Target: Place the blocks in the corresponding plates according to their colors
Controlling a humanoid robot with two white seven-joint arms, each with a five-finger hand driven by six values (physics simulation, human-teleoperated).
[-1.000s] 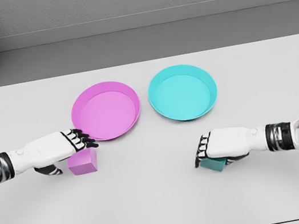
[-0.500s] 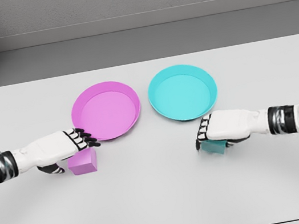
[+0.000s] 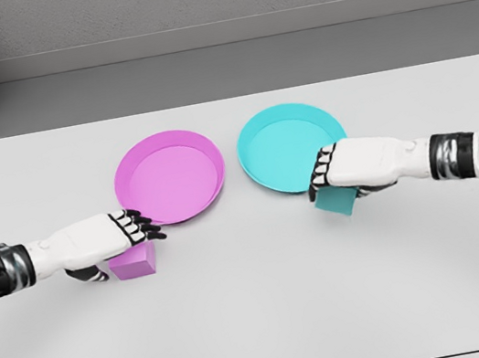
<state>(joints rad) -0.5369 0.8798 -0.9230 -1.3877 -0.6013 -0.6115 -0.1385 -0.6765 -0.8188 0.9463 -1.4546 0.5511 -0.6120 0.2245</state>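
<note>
A magenta block [image 3: 135, 262] lies on the table just in front of the magenta plate [image 3: 170, 177]. My left hand [image 3: 125, 238] rests low over it, fingers stretched across its top and thumb down at its left side, not closed around it. My right hand [image 3: 326, 184] is shut on a teal block [image 3: 334, 201], held off the table at the near right rim of the cyan plate [image 3: 281, 148]. The hand hides most of the teal block. Both plates hold nothing.
The white table [image 3: 263, 314] stretches wide in front of both hands. A grey floor and wall lie beyond its far edge. The two plates sit side by side at the middle, almost touching.
My right hand has lifted the teal block and carried it up and back to the cyan plate's rim. My left hand has sunk lower and slid right over the magenta block, which stays put.
</note>
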